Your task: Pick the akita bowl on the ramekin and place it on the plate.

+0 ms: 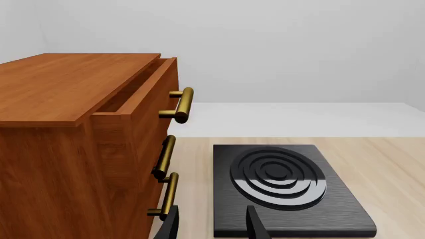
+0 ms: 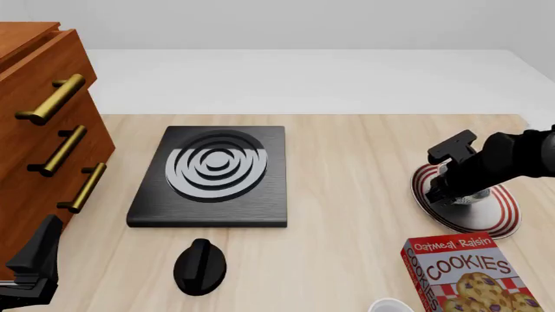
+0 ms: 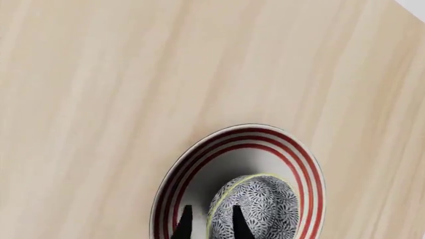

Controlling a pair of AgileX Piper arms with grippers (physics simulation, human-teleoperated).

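The akita bowl (image 3: 265,204) shows its dark-and-white patterned inside and hangs tilted over the plate (image 3: 199,164), a white plate with red rings. My right gripper (image 3: 211,221) is shut on the akita bowl's rim, one finger on each side of the wall. In the front view the right gripper (image 2: 442,192) and arm hide most of the akita bowl (image 2: 475,197) above the plate (image 2: 498,218) at the table's right. The ramekin (image 2: 390,305) is a white cup, cut off by the near edge of the view. My left gripper (image 1: 212,224) is open and holds nothing, low at the near left (image 2: 39,257).
A black stove burner (image 2: 212,172) lies mid-table with its knob (image 2: 199,265) in front. A wooden cabinet (image 2: 39,130) with brass handles stands at the left, its top drawer (image 1: 136,94) ajar. A red cookies box (image 2: 468,273) stands just in front of the plate.
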